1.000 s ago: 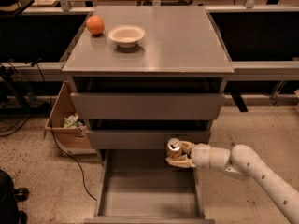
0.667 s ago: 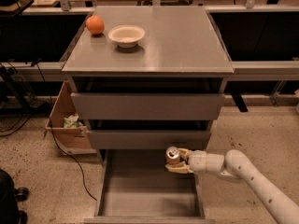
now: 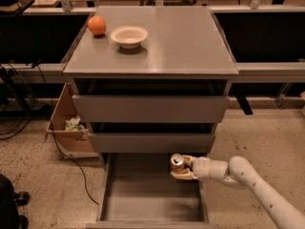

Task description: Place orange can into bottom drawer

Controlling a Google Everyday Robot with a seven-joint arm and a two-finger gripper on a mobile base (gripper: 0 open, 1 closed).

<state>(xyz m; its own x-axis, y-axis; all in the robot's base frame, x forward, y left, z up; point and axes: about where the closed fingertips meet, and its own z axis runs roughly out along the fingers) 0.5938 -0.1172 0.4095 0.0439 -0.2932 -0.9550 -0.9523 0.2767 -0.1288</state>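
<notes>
One orange can (image 3: 177, 161) matters here, and the gripper (image 3: 181, 169) holds it, with the fingers closed on its sides and the silver top facing up. Compared with a second ago, the arm (image 3: 257, 187) has brought the can a little lower. It now hangs inside the opening of the bottom drawer (image 3: 143, 194), near the right back corner and just below the front of the middle drawer (image 3: 151, 142). It seems to be above the grey floor and not yet resting on it. I judge that the carrying is nearly finished, so only a short lowering and the release remain. The orange fruit (image 3: 96, 26) and the white bowl (image 3: 128, 35) on the cabinet top (image 3: 186, 42) have not moved.
</notes>
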